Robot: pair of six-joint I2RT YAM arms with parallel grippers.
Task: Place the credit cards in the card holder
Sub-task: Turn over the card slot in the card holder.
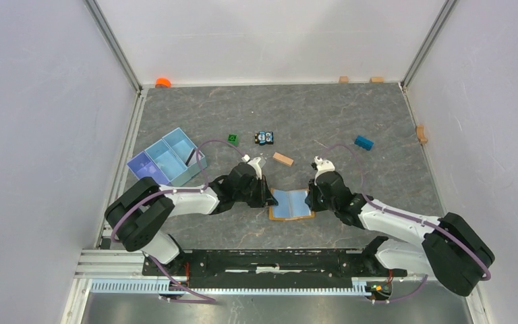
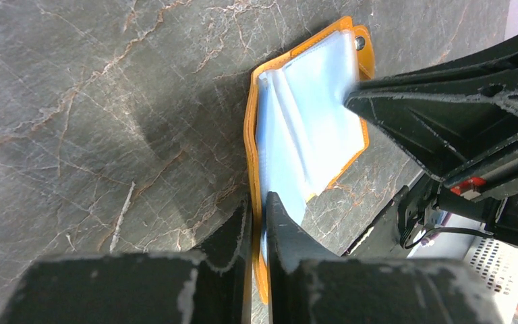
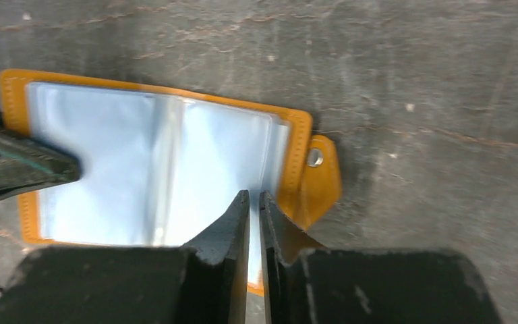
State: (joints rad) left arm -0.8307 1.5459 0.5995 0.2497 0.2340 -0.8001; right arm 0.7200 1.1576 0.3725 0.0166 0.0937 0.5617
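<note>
The holder (image 1: 291,204) lay open at frame centre. The left gripper (image 2: 257,202) pinched one edge; the right gripper (image 3: 253,196) was over the right page, holding nothing. No cards showed clearly in its pockets, so loading probably remained.

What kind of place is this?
Probably a lab test cell for robots: white panels wall in a grey tabletop, the left arm and right arm are bolted to a metal rail, and small props like a toy car lie scattered.

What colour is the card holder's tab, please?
Orange; the tab shows best in the right wrist view.
</note>
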